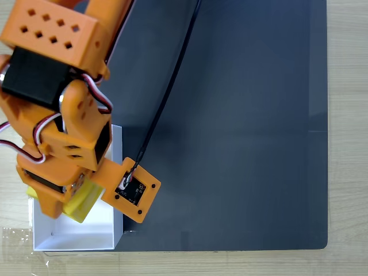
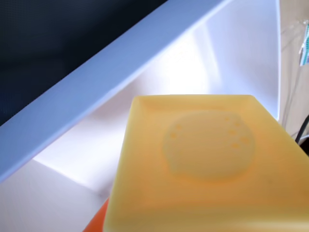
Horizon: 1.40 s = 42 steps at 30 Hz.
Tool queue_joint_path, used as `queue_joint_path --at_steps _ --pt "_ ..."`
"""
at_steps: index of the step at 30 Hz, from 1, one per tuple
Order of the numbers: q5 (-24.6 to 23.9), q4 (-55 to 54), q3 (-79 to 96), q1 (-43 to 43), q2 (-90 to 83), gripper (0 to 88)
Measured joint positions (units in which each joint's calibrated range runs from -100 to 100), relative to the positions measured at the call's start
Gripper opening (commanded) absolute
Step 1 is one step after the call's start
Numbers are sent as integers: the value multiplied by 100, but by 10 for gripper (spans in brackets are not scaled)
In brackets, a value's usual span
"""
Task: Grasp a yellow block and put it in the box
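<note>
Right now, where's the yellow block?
In the fixed view the yellow block is at lower left, held in the end effector over the open white box. The wrist view shows it close up against the box's inside.

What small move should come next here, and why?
Probably open the jaws and let go. In the fixed view the yellow block sits in the gripper over the box; the wrist view shows the block above its white floor.
</note>
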Motion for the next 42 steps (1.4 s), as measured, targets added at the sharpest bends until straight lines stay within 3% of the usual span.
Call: queue_joint_path --at_steps 6,12,16,29,32,40,42 --pt "259 0 0 -126 169 245" --pt "306 0 0 -108 185 402" --pt "306 0 0 -81 185 455" --pt "306 0 0 135 -169 449" --pt "296 35 0 108 -649 389" --pt "-74 1315 316 -405 -2478 8" --pt "-153 1540 723 -477 -3068 18"
